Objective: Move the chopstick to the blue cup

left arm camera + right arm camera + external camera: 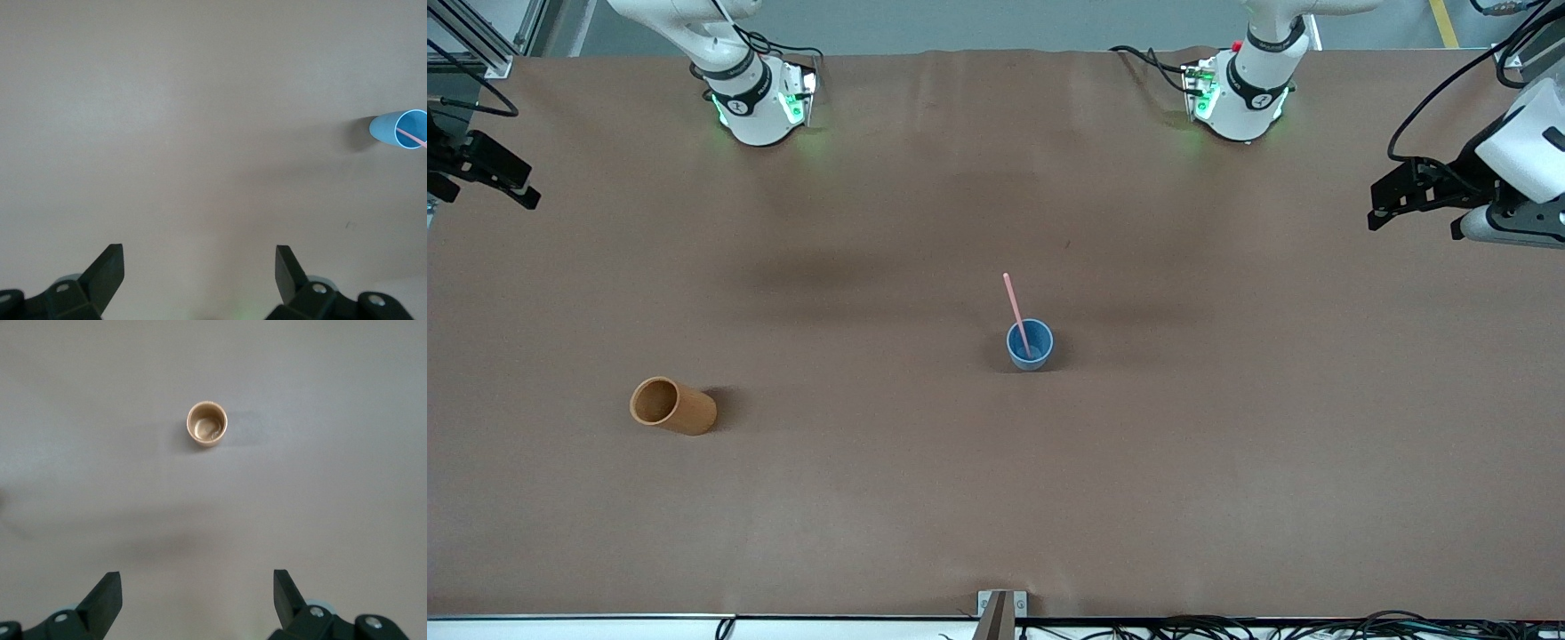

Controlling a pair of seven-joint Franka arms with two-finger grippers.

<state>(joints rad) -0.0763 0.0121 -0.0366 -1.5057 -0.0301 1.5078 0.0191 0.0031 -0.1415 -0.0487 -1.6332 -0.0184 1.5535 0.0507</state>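
Observation:
The pink chopstick stands slanted inside the light-blue cup, which is upright near the table's middle. Its upper end leans toward the robots' bases. The left wrist view shows the blue cup far off, with the chopstick in its mouth. My left gripper hangs open and empty over the left arm's end of the table, far from the cup; in its own view the left gripper has only bare table between its fingers. My right gripper is open and empty over the right arm's end; the wrist view shows this right gripper wide apart.
An orange-brown cylindrical cup stands toward the right arm's end, nearer the front camera than the blue cup. The right wrist view shows this orange cup from above. A small metal bracket sits at the table's front edge.

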